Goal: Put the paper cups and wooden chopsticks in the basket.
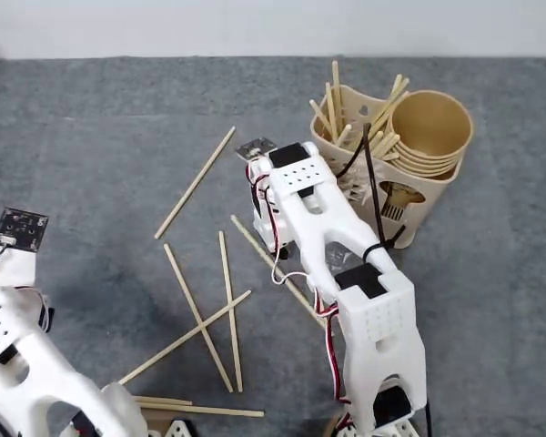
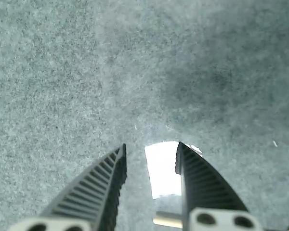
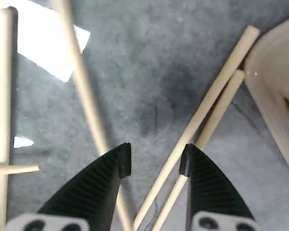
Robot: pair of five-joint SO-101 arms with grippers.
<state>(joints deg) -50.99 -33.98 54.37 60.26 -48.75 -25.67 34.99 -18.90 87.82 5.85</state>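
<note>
- Right wrist view: right claw [image 3: 154, 166] gapes open, a chopstick pair [image 3: 207, 103] lying lengthwise between its jaws and pointing toward the basket [image 3: 274, 86].
- Left claw [image 2: 149, 154], also open, hangs over bare desk [image 2: 62, 72], the farther arm.
- High view: loose chopsticks [image 1: 197, 314] at 7 o'clock; paper cups [image 1: 432, 127] basketed at 2 o'clock.

Grey felt tabletop [image 1: 91, 118], pale wall strip [image 1: 255, 27] along far edge.

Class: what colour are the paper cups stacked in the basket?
Tan brown; the paper cups in the basket show best in the high view.
</note>
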